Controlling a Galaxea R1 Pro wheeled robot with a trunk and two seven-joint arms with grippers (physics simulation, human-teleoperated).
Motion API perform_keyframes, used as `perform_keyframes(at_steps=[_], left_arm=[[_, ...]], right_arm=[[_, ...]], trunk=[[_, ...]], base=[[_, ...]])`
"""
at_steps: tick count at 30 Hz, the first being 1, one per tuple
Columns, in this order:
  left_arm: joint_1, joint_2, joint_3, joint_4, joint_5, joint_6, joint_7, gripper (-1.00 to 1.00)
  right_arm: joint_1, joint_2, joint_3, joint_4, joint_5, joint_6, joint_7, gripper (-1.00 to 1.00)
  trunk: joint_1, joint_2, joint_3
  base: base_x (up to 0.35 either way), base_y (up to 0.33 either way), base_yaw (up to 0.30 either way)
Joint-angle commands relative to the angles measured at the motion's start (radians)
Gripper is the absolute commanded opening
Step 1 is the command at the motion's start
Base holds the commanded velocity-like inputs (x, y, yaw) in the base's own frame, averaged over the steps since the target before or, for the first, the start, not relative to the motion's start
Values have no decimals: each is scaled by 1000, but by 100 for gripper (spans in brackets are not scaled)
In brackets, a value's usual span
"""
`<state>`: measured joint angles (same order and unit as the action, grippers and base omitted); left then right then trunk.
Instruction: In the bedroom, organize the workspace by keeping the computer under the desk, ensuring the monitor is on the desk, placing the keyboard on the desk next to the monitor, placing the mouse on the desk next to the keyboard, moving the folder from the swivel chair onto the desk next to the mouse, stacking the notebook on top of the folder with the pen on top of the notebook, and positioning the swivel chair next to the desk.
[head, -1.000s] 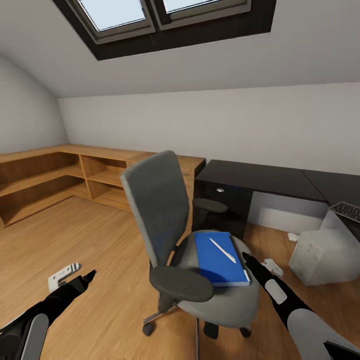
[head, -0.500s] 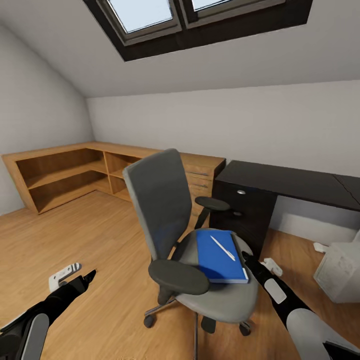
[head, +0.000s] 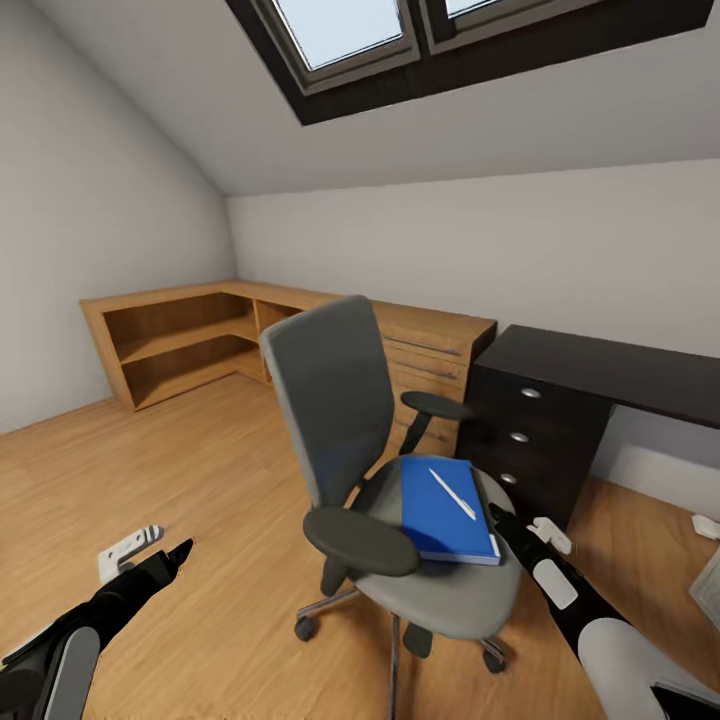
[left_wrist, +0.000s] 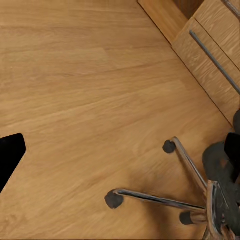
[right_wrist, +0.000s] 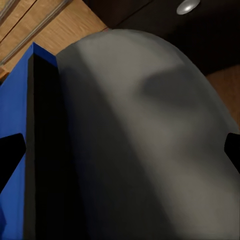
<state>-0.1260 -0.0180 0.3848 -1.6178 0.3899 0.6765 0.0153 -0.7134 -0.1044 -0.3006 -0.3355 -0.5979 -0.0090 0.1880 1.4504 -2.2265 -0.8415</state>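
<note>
The swivel chair stands mid-room with its grey back toward my left. Flat on its seat lies the blue folder, with the white pen on top of it. My right gripper hovers open at the seat's right edge, just beside the folder. In the right wrist view, the right gripper looks over the grey seat, and a black band runs along the folder. High over the floor to the chair's left, my left gripper is open. The black desk stands at the back wall, on the right. A sliver of the computer shows at the right edge.
A light wooden shelf unit and drawer cabinet line the back wall left of the desk. The chair's chrome wheeled base spreads over the wood floor. A small white object lies on the floor by the desk. The ceiling slopes low.
The whole view has turned left: desk and computer slid toward the picture's right edge, and more of the wooden shelves shows. Both arms hold the same pose.
</note>
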Motion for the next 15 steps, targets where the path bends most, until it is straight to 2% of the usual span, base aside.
perform_keyframes(at_steps=[1, 3, 7, 9, 15], left_arm=[[-1, -2, -5, -1, 1, 6, 2, 100], [-1, -2, -42, 1, -22, 6, 2, 100], [-1, -5, -69, 6, -52, 5, 2, 100], [-1, -7, -72, 11, -54, 5, 3, 100], [-1, -9, -118, 26, -58, 5, 6, 100]], right_arm=[[0, 20, 3, 3, -11, 37, 7, 100], [0, 19, 3, 3, -10, 37, 7, 100], [0, 19, 3, 3, -10, 36, 7, 100], [0, 20, 3, 3, -10, 36, 7, 100], [0, 19, 3, 3, -9, 34, 7, 100]], trunk=[[0, 0, -1], [0, 0, -1], [0, 0, -1], [0, 0, -1], [0, 0, -1]], base=[[0, 0, 275], [0, 0, 275], [0, 0, 275], [0, 0, 276], [0, 0, 277]])
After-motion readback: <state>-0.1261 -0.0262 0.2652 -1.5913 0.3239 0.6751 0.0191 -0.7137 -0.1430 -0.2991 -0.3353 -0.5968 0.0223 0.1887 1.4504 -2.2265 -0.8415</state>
